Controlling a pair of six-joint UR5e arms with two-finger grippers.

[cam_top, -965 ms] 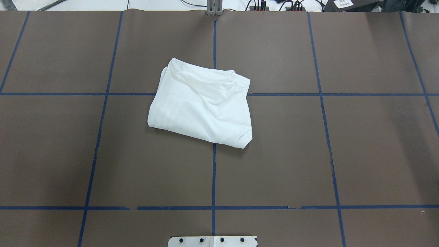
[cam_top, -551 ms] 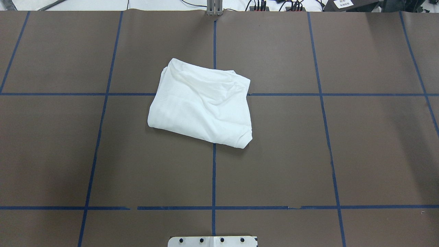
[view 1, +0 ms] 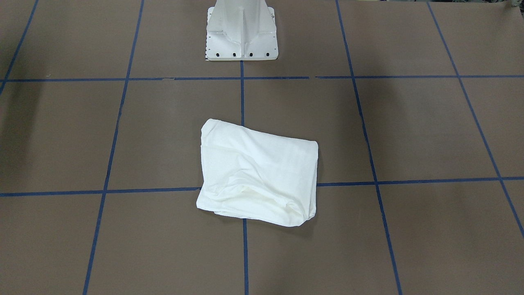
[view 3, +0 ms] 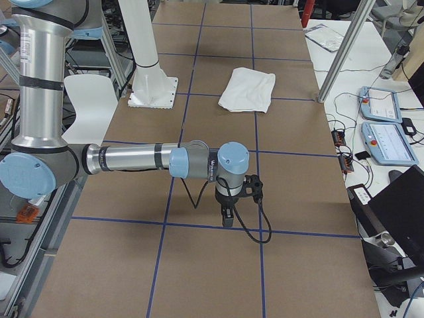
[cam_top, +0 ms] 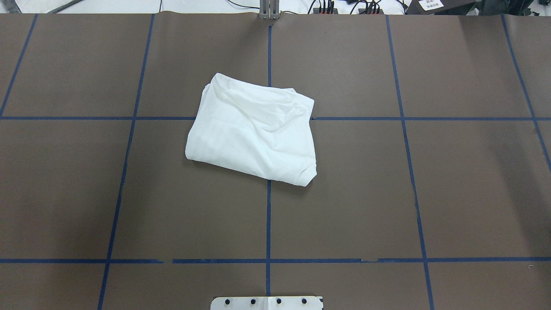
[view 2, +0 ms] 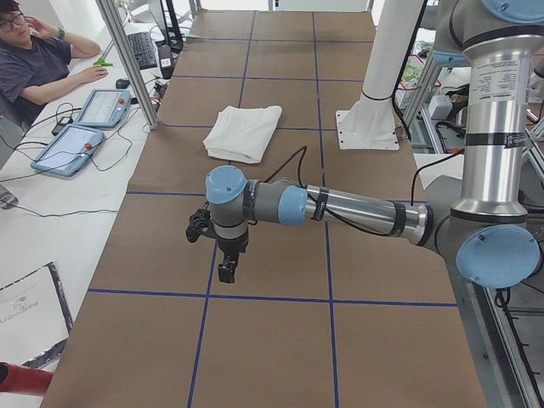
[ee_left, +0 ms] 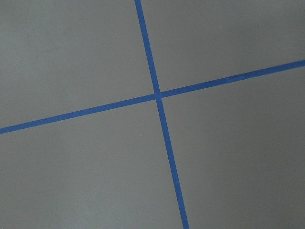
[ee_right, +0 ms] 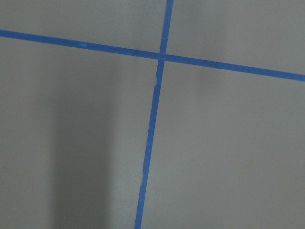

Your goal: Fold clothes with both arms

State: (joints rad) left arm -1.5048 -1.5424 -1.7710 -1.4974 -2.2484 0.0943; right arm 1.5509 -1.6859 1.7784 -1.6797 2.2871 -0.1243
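The T-shirt (cam_top: 252, 129) lies midway between my left gripper (view 2: 225, 270) and right gripper (view 3: 227, 216), well apart; their opening I cannot tell

Nothing is visibly changing in the overhead view: the folded white T-shirt (cam_top: 252, 129) is lying with the same outline and creases, across the same blue tape lines (cam_top: 268, 215) on the bench (cam_top: 465, 193).
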